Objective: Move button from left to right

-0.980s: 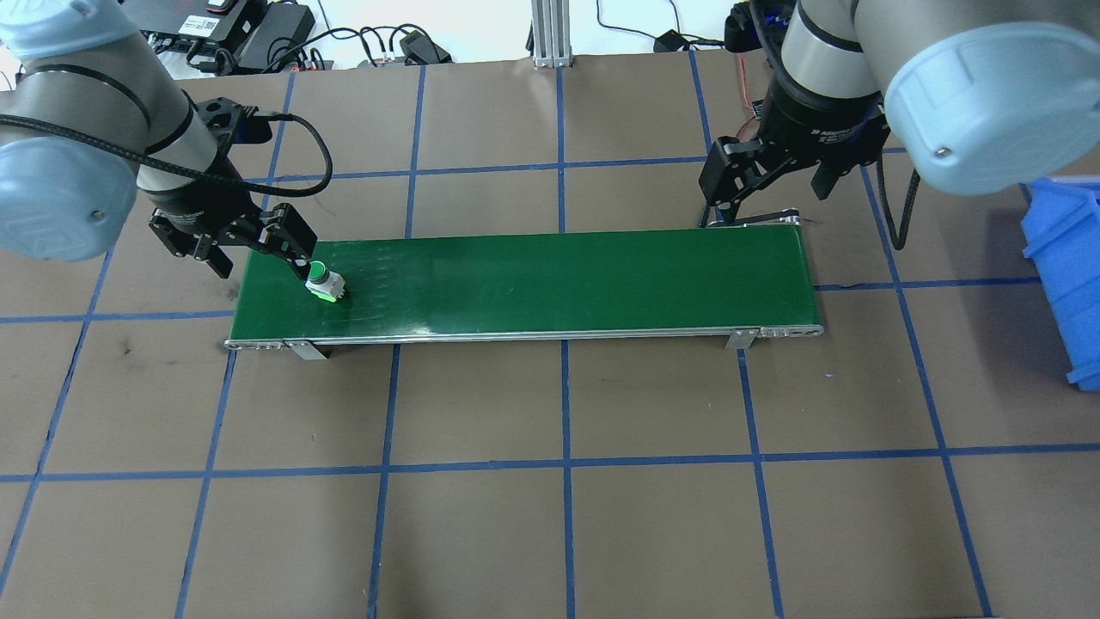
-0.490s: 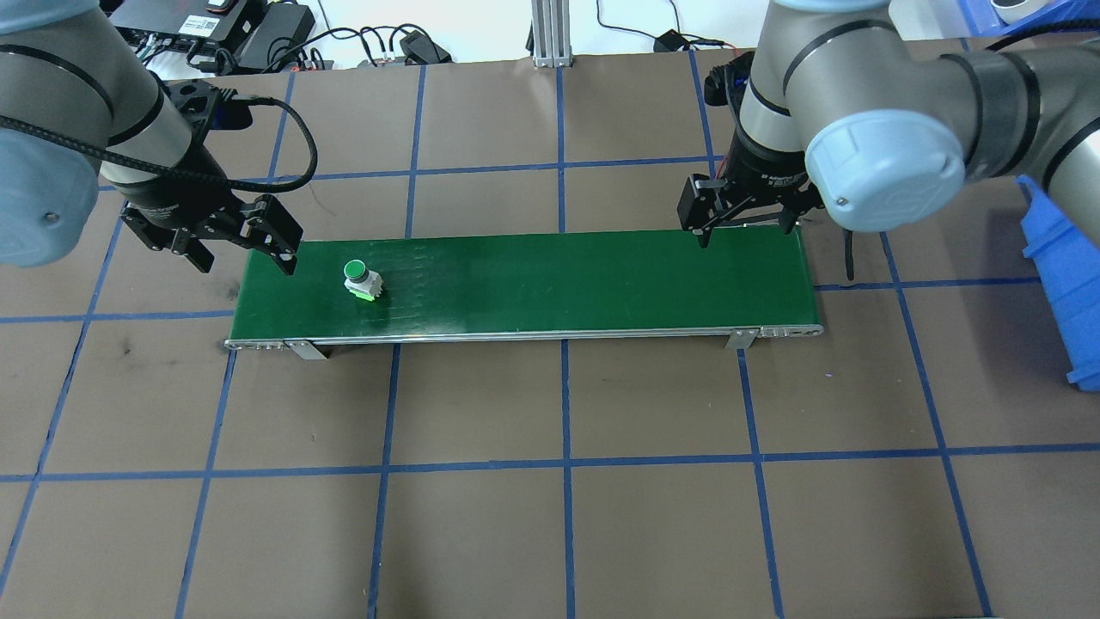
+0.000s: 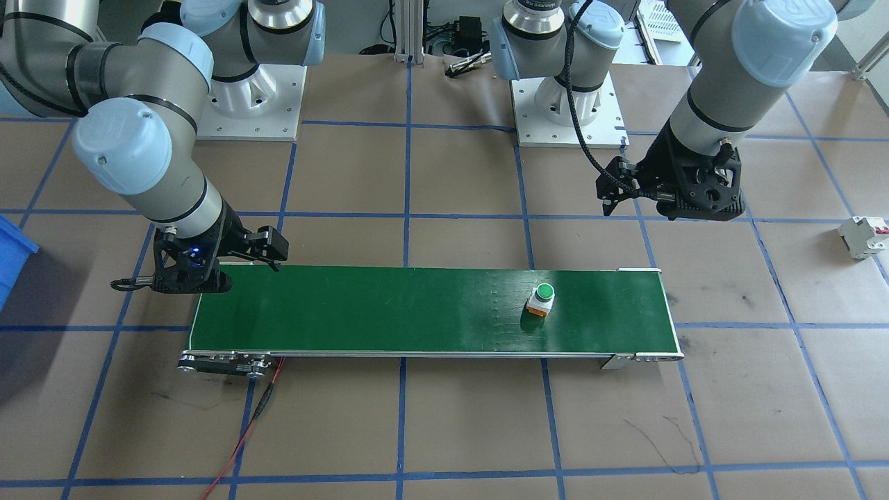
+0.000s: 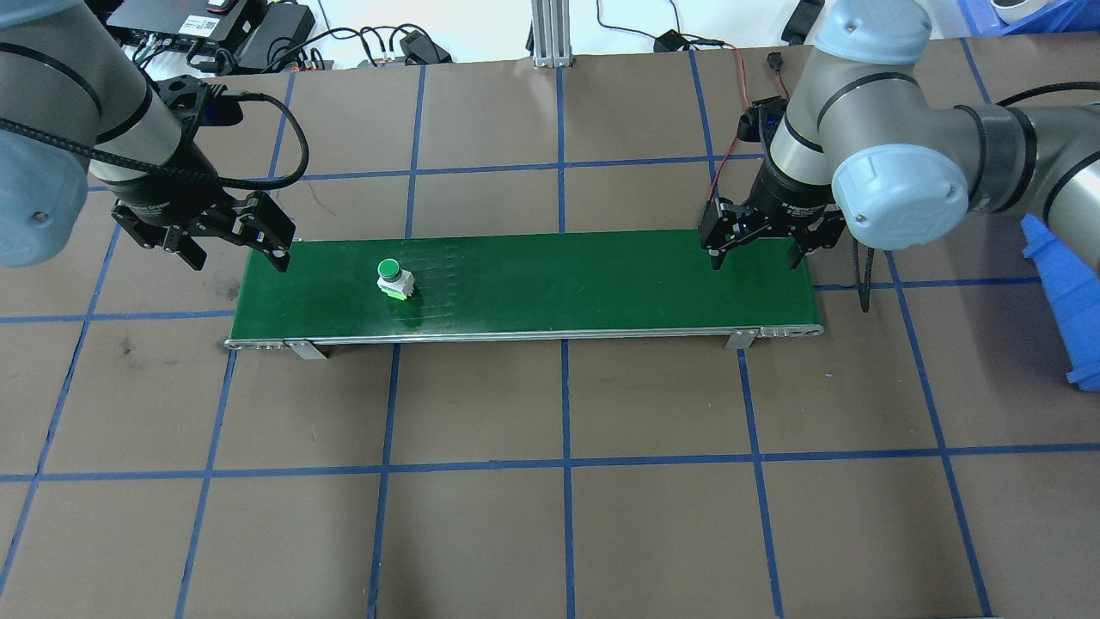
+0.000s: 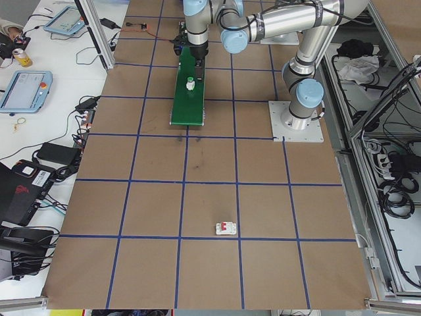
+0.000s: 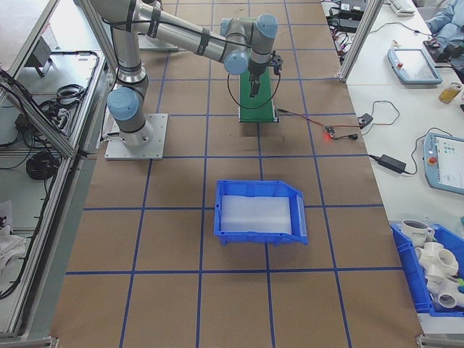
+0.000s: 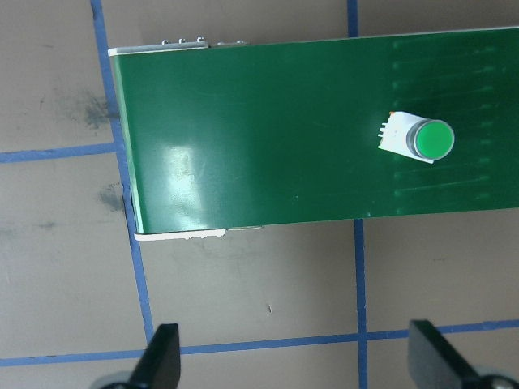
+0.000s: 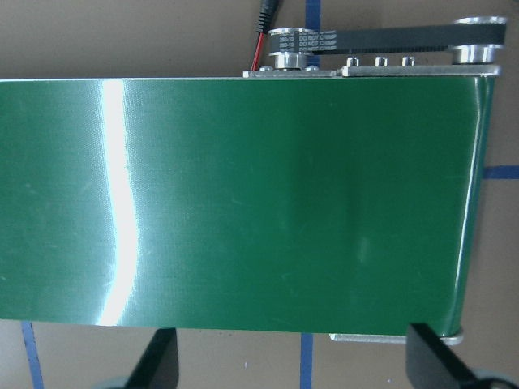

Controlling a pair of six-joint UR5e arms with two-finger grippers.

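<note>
The button, with a green cap on a white body, sits on the green conveyor belt in its left part, touched by nothing. The front-facing view shows the button with its orange base, and the left wrist view shows the button too. My left gripper hangs open above the belt's left end, to the left of the button. My right gripper hangs open over the belt's right end with nothing between its fingers.
A white circuit breaker with a red mark lies on the brown table beyond my left arm. A blue bin stands off the belt's right end. A red wire runs from the belt's motor end.
The button has travelled right along the belt, away from my left gripper, which has drawn back over the left end. My right arm has lowered its gripper over the belt's right end.
</note>
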